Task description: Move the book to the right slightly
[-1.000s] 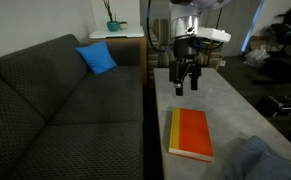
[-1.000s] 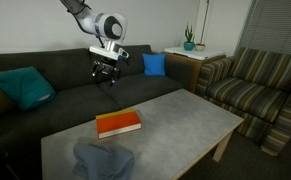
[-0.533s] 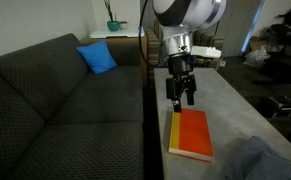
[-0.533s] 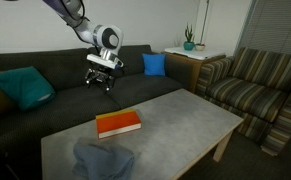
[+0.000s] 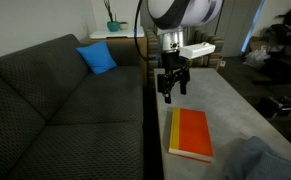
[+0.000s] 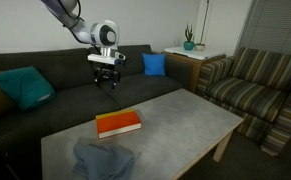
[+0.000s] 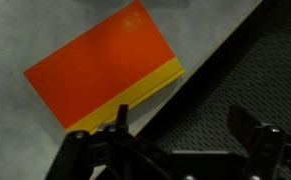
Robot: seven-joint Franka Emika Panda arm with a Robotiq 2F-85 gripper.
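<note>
book [image 7: 100,70] lies flat on desk [image 5: 225,110], yellow spine toward sofa [image 5: 55,110]; pincer [image 5: 170,93] hangs well above, jaws apart, empty. probably lining up a sideways push.

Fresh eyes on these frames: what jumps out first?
The bright orange-red book lies flat on the grey table, close to the edge beside the dark sofa. The gripper hangs open in the air, above and clear of the book. A blue pillow sits in the sofa's corner.
</note>
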